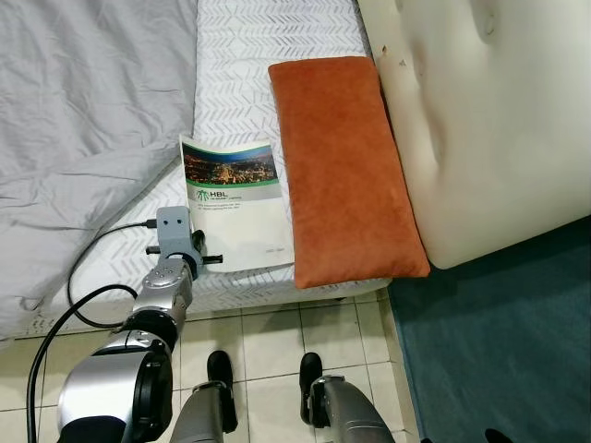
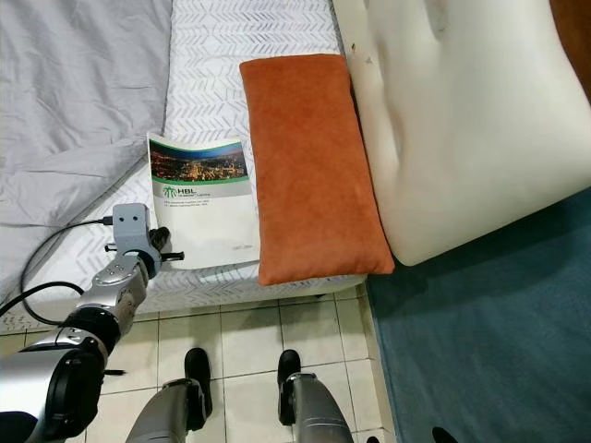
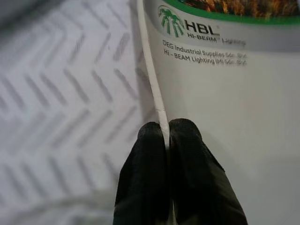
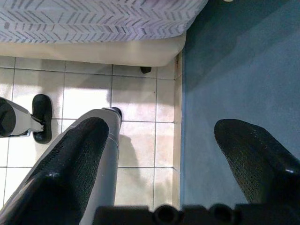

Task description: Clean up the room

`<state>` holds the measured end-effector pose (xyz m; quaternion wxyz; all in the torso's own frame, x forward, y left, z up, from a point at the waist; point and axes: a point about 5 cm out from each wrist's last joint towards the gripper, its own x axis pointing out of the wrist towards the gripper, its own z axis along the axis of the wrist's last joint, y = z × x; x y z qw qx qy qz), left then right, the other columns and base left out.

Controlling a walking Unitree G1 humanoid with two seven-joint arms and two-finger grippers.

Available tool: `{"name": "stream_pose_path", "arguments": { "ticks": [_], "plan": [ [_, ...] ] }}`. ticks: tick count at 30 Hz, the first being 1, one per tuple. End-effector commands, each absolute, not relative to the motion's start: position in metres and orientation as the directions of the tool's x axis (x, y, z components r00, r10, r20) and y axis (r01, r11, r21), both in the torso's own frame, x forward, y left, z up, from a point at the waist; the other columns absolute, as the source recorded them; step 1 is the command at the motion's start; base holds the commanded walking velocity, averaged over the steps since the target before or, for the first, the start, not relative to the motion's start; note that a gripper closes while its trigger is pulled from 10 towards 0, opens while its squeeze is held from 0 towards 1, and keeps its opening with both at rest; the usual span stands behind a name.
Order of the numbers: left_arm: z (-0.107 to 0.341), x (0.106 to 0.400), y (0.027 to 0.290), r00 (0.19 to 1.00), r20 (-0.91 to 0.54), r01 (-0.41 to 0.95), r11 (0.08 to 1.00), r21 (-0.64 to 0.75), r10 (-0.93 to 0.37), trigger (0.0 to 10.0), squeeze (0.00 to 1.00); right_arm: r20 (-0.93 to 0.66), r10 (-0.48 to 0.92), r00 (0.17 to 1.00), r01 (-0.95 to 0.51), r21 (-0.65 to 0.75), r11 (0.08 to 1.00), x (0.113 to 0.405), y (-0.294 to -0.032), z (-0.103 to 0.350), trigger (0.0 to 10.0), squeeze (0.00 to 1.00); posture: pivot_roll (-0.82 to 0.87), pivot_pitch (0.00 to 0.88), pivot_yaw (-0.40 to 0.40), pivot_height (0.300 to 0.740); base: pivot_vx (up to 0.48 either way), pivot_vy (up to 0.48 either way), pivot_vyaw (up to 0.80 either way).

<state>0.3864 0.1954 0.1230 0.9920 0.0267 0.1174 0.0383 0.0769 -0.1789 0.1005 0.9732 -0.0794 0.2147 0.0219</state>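
So my left gripper has its jaws pinched tight on the left edge of the HBL booklet, which lies flat on the bed just beside the orange pillow, near the bed's front edge. My right gripper hangs idle, jaws wide open and holding nothing, over the tiled floor and blue carpet.

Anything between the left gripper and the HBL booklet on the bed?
Nothing visible. The left gripper is shut on the booklet at its near-left edge; the orange cushion lies beside the booklet, on its right.
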Motion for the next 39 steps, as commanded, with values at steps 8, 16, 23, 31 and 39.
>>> {"name": "stream_pose_path", "arguments": {
  "ticks": [8, 16, 23, 31, 39],
  "plan": [
    [0.101, 0.374, 0.211, 0.938, -0.315, -0.061, 0.964, 0.258, 0.144, 10.0, 0.0, -0.469, -0.012, 0.883, -0.066, -0.149, 0.987, 0.062, -0.179, 0.098, 10.0, 0.0, -0.43, 0.579, -0.108, 0.74, 0.0, 0.0, 0.0],
    [0.096, 0.372, 0.207, 0.915, -0.347, -0.264, 0.955, -0.135, 0.204, 10.0, 0.0, -0.469, -0.005, 0.883, -0.074, -0.149, 0.986, 0.062, -0.178, 0.098, 10.0, 0.0, -0.43, 0.572, -0.111, 0.74, 0.0, 0.0, 0.0],
    [0.096, 0.376, 0.187, 0.926, -0.348, -0.207, 0.967, -0.15, 0.144, 10.0, 0.0, -0.47, -0.005, 0.882, -0.077, -0.155, 0.985, 0.061, -0.178, 0.098, 10.0, 0.0, -0.45, 0.565, -0.116, 0.74, 0.0, 0.0, 0.0],
    [0.115, 0.386, 0.183, 0.945, -0.303, -0.16, 0.981, -0.109, 0.121, 10.0, 0.0, -0.463, -0.005, 0.886, -0.074, -0.153, 0.985, 0.063, -0.176, 0.098, 10.0, 0.0, -0.45, 0.558, -0.107, 0.74, 0.0, 0.0, 0.0],
    [0.119, 0.388, 0.18, 0.948, -0.294, -0.168, 0.974, -0.153, 0.118, 10.0, 0.0, -0.47, -0.01, 0.883, -0.07, -0.153, 0.986, 0.059, -0.176, 0.097, 10.0, 0.0, -0.45, 0.558, -0.104, 0.74, 0.0, 0.0, 0.0]
  ]
}}
